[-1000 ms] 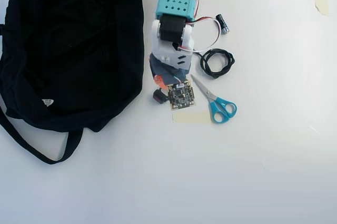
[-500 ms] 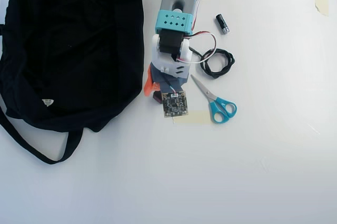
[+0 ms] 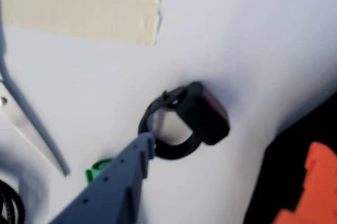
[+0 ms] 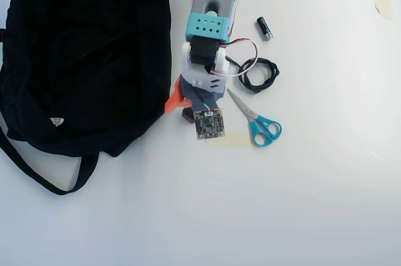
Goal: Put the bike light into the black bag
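Beside the bag (image 4: 88,59) | light (image 3: 202,113) lies on table, my gripper (image 3: 221,145) spread around it, blue finger (image 3: 142,150) in its ring strap, orange finger opposite | risk: closing on strap only, I judge light swings loose before bag

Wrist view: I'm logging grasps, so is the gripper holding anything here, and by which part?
Nothing is held yet. The gripper is open around the bike light: the grey finger touches its ring strap, the orange one stands apart.
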Available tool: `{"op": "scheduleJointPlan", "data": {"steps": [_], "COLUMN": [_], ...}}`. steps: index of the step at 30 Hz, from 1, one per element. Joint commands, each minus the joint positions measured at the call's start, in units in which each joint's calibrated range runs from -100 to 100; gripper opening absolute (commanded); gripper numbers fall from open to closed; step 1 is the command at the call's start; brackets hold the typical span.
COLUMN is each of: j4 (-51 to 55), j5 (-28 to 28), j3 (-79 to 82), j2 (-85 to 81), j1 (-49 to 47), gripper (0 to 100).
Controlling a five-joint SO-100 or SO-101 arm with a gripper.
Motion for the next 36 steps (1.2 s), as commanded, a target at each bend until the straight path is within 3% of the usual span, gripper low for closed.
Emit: {"op": "scheduleJointPlan", "data": {"steps": [1,19,36], "j4": [-0.7,-1.2,-4.6], "j5": [0.2,4.5,4.6], "j3": [-0.2,-0.9,-0.9], "j2": [0.5,6.4,10.2], "j1": [-1.2,-1.0,-1.4], "gripper": [37,36,36]}}
